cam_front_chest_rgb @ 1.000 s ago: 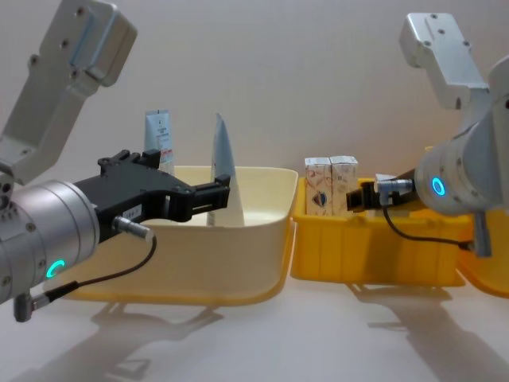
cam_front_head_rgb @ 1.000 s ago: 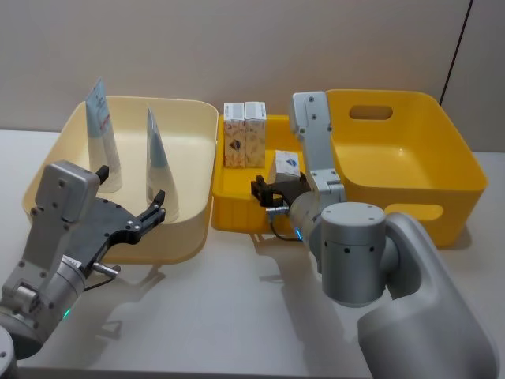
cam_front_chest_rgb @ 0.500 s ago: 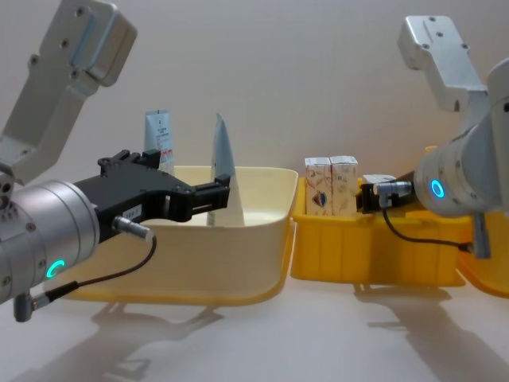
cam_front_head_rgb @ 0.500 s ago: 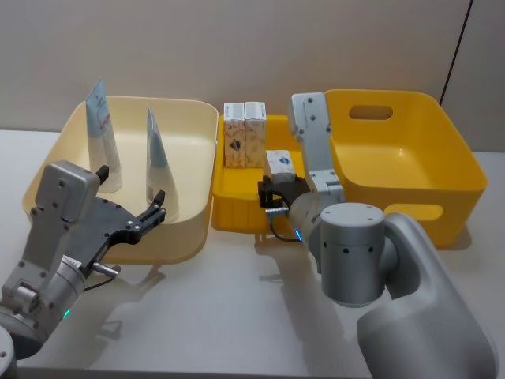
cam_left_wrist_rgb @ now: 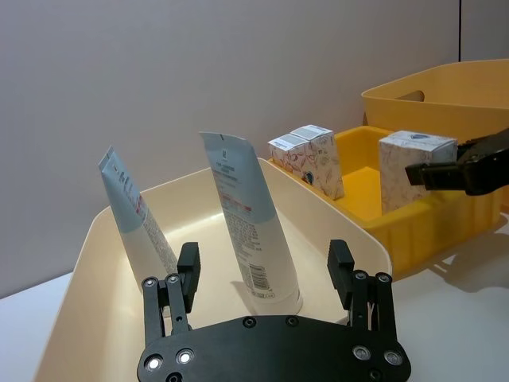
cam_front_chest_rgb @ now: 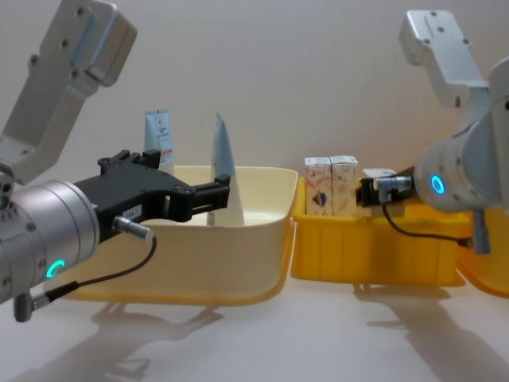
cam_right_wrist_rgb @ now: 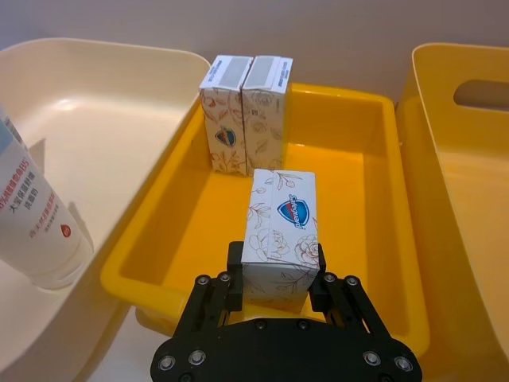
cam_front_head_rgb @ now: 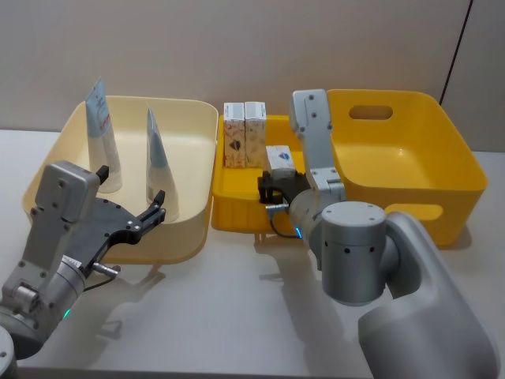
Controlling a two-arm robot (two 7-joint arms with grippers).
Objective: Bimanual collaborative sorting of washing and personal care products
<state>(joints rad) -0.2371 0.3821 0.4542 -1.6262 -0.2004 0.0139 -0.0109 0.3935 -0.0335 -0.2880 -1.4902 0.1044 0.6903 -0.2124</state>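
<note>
Head view: right pincer point(cam_front_head_rgb: 272, 185) holds 1 carton point(cam_front_head_rgb: 282, 158) over the small yellow tray point(cam_front_head_rgb: 237, 215), right of 2 standing cartons point(cam_front_head_rgb: 245, 133). Left wrist view: left pincer point(cam_left_wrist_rgb: 264, 255) gapes wide, empty, near 2 tubes point(cam_left_wrist_rgb: 246, 215). Right wrist view: jaws pinch the carton's sides; likely light, crushable cardboard.

The cream plastic bin point(cam_front_head_rgb: 189, 130), the shallow yellow plastic tray point(cam_front_head_rgb: 233, 213) and the deep yellow plastic bin point(cam_front_head_rgb: 394, 146) look smooth with a soft sheen. The small white carton with floral print point(cam_right_wrist_rgb: 280, 231) and the pair of matching cartons point(cam_right_wrist_rgb: 266, 119) look like matt printed card. The pale blue-and-white squeeze tubes point(cam_left_wrist_rgb: 246, 215) are smooth, faintly glossy plastic. The left gripper point(cam_left_wrist_rgb: 265, 259) is matt black, perhaps painted metal, with bright screws.
</note>
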